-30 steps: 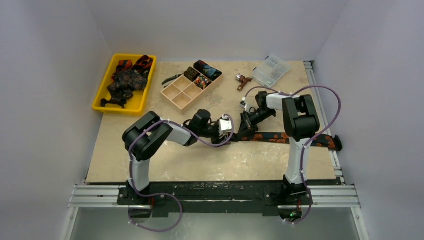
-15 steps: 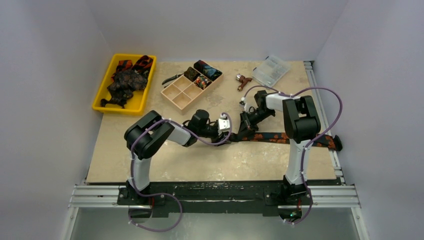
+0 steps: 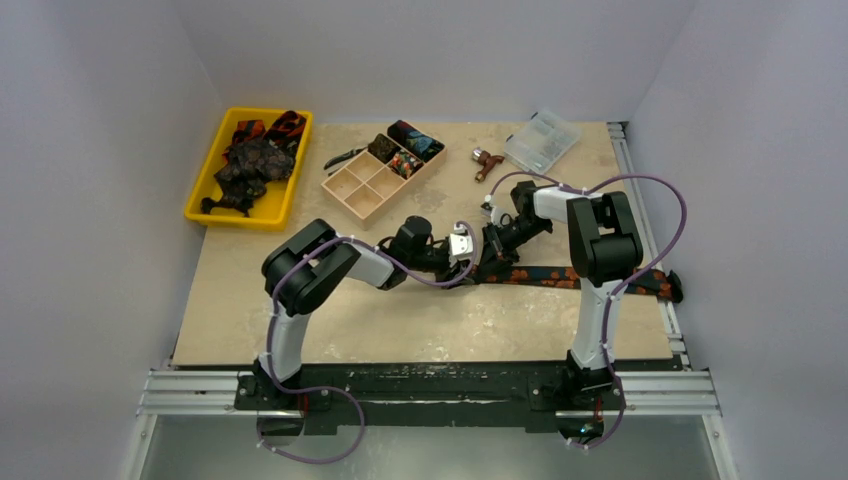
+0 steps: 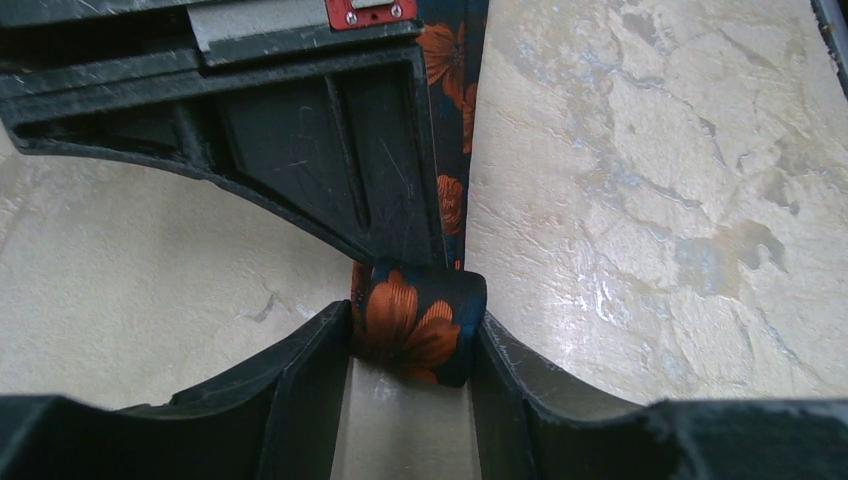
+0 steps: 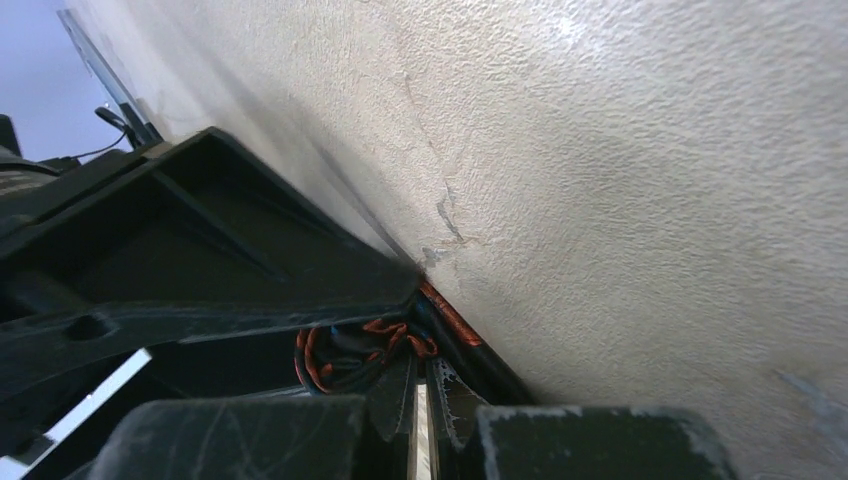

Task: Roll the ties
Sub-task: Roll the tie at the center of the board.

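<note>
Left wrist: the left end effector [image 4: 412, 330] is closed in on the rolled end of the tie [image 4: 405, 312], one finger touching each side of the roll. It grips the roll across its width. The roll is small, just a few turns, and sits on the counter [image 4: 650, 200]. The flat tail runs away up the frame, partly hidden by the other arm's black finger.

Right wrist: the right end effector [image 5: 418, 395] has its fingers pressed together, tip down on the counter right at the roll. Coil edges show just left of the tip. I can't tell whether a layer of fabric is pinched between the fingers.

Top external: both arms meet mid-counter at the tie's left end. The rest of the tie lies straight out to the right, its far end at the counter's right edge. More ties [image 3: 250, 160] are heaped in the yellow tray [image 3: 202, 205] at back left. The organiser [image 3: 352, 190] beside it holds rolled ones in its far compartments.

My read is that the roll is only just started and most of the length is unrolled. To do the step well:
- Keep the side grip light, enough to stop the coil telescoping but not enough to crush it.
- Turn the roll square to the tail, since any skew will cone it.
- Keep the tail flat and lightly taut so each wrap lands tight.
- Only one end effector should let go at a time, or the coil will probably spring open.
</note>
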### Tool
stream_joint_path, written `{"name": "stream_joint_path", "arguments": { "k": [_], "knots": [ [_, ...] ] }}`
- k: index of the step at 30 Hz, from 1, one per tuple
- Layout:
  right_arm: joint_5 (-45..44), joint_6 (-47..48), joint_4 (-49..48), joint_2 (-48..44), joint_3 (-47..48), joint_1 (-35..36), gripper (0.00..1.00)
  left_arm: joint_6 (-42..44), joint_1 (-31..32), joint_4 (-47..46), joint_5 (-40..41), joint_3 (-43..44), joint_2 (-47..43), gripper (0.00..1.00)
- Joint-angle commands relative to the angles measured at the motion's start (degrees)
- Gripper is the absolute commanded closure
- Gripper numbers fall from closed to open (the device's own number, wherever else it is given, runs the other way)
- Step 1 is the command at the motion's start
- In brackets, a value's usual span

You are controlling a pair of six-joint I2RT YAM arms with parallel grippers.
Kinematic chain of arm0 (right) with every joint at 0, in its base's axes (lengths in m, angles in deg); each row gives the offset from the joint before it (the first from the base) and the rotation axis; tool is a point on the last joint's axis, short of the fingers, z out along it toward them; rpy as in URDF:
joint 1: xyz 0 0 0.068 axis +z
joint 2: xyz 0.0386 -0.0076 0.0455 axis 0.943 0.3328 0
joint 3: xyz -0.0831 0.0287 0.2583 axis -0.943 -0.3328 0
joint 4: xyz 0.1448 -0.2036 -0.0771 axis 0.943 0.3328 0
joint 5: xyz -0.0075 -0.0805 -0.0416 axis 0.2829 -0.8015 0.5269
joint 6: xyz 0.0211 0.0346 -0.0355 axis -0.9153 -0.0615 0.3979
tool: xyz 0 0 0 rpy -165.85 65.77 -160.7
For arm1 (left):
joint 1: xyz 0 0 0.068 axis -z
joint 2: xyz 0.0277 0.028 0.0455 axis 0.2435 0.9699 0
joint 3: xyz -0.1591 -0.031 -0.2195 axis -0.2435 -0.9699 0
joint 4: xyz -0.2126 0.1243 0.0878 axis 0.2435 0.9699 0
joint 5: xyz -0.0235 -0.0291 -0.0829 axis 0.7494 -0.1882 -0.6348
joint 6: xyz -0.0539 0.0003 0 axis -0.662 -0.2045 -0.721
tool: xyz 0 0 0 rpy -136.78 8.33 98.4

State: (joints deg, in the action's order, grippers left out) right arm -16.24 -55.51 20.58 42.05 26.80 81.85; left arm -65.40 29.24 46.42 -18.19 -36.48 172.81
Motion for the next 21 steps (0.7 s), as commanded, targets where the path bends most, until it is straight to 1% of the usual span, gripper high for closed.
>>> {"name": "stream_joint_path", "arguments": {
  "k": [1, 7, 10, 17, 21],
  "knots": [
    [-13.9, 5.1, -6.1, 2.5, -1.6, 1.3, 1.00, 2.4, 1.7, -2.2, 0.4, 1.0, 2.9, 0.54],
    [-13.6, 6.5, -5.7, 3.0, -1.4, 1.3, 1.00, 6.1, 1.6, -1.9, -0.5, -1.3, 1.9, 0.53],
    [-13.6, 6.7, -5.6, 3.3, -1.1, 1.5, 1.00, 5.8, 1.6, -3.1, -0.8, -3.1, 0.1, 0.55],
    [-13.3, 7.1, -5.5, 3.3, -1.2, 1.5, 1.00, 5.1, 0.2, -6.0, -1.6, -7.6, -3.7, 0.51],
    [-13.4, 7.3, -5.4, 3.3, -1.4, 1.6, 1.00, 4.3, 0.0, -6.9, -2.2, -7.0, -4.0, 0.54]
  ]
}}
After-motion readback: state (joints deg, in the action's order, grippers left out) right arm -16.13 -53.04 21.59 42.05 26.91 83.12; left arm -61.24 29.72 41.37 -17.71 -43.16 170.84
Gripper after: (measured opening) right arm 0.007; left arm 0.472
